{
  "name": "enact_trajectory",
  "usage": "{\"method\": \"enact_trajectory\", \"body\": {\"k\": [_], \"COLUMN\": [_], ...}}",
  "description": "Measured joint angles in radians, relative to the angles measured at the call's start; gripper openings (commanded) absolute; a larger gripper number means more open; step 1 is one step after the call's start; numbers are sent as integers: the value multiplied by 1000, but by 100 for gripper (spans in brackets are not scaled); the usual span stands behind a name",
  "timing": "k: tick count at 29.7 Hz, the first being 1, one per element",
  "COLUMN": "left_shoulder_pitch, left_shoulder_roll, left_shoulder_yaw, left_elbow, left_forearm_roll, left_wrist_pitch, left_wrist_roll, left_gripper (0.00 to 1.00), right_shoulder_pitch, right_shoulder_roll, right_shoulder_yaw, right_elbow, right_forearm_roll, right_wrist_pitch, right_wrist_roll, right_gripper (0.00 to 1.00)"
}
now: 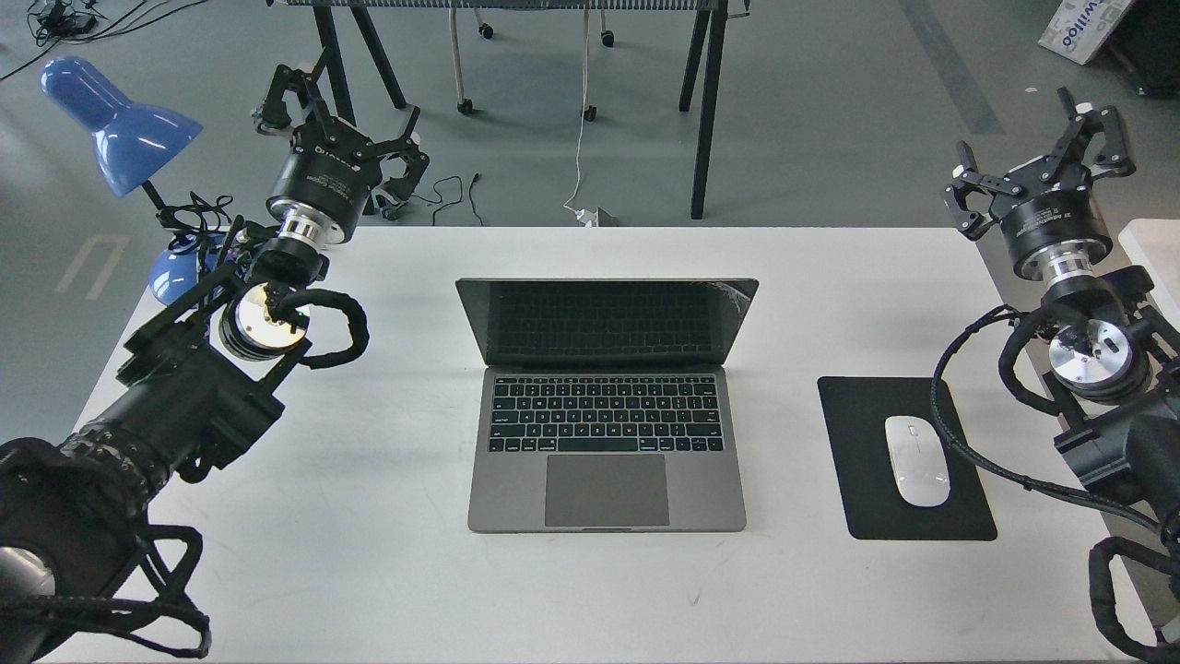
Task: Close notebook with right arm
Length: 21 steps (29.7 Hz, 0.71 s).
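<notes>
The notebook (606, 443) lies open in the middle of the white table (387, 572), its dark screen (606, 318) tilted back and its black keyboard and trackpad facing me. My right arm (1079, 314) rises at the table's right edge. Its gripper (1037, 152) is held high past the table's far right corner, well away from the notebook, fingers spread open and holding nothing. My left gripper (336, 115) hangs above the far left corner, also open and empty.
A black mouse pad (857, 489) with a white mouse (916, 459) lies right of the notebook. A blue desk lamp (120, 129) stands at the table's far left. Beyond the table are floor cables and table legs (705, 111).
</notes>
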Motion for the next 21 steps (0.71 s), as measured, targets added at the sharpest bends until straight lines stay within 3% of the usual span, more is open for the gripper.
{"method": "enact_trajectory", "body": {"k": [11,21], "left_shoulder_pitch": [0,0], "left_shoulder_roll": [1,2], "left_shoulder_yaw": [-2,-2], "left_elbow": [2,2], "left_forearm_roll": [1,0], "left_wrist_pitch": [-3,-4], "left_wrist_roll": [0,1], "left_gripper": [100,100], "right_shoulder_pitch": [12,133], "right_shoulder_roll": [13,107], "right_shoulder_yaw": [-30,-304], "right_elbow": [8,7], "right_forearm_roll": [1,-2], "right_wrist_pitch": [0,-39], "right_wrist_roll": [-7,-24], "right_gripper": [100,100]}}
